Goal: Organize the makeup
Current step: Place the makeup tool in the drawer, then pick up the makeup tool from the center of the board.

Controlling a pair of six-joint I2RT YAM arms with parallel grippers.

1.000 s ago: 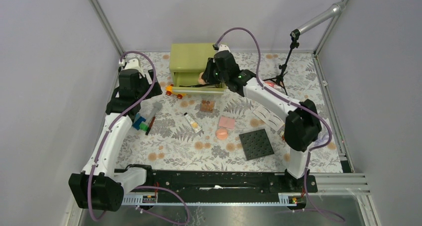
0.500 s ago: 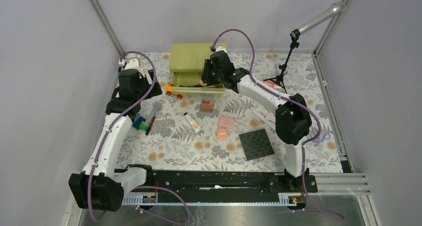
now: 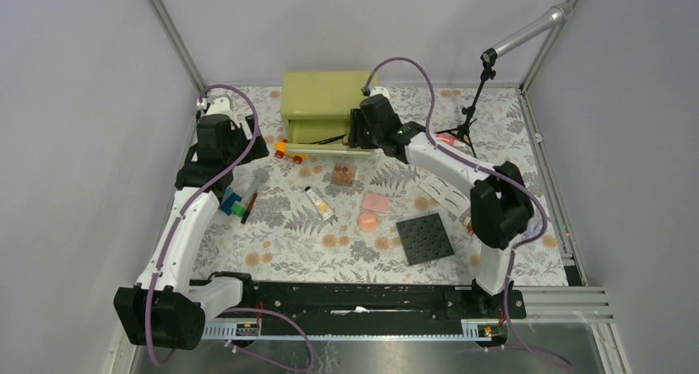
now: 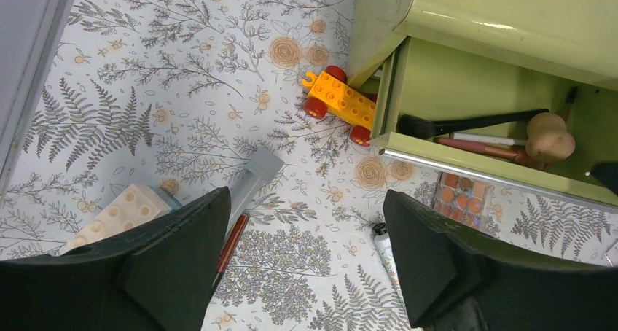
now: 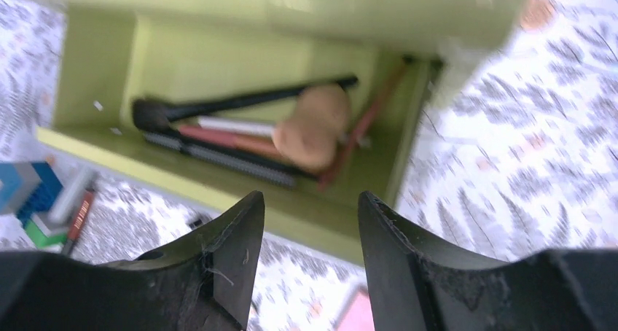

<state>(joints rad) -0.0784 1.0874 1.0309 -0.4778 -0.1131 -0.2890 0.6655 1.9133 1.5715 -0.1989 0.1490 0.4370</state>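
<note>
One green drawer (image 5: 218, 61) stands open, holding brushes (image 5: 255, 98), pencils (image 5: 233, 125) and a peach sponge (image 5: 315, 127). Both arms hang empty, the right gripper (image 5: 310, 200) half parted above it and the left gripper (image 4: 306, 196) wide over the mat (image 4: 182, 90). Left to stow are the pink compact (image 3: 376, 202), second sponge (image 3: 368, 221), cream tube (image 3: 318, 203) and red pencil (image 4: 232, 243); the drawer's rear is hidden.

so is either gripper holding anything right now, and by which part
Nothing is held. The right gripper hangs open and empty above the drawer, where a peach sponge lies; the left gripper is open and empty too.

Peach sponge (image 4: 550, 135) and brushes (image 4: 474, 122) in green drawer (image 4: 466, 76) — orange toy car (image 4: 340, 103) alongside
</note>
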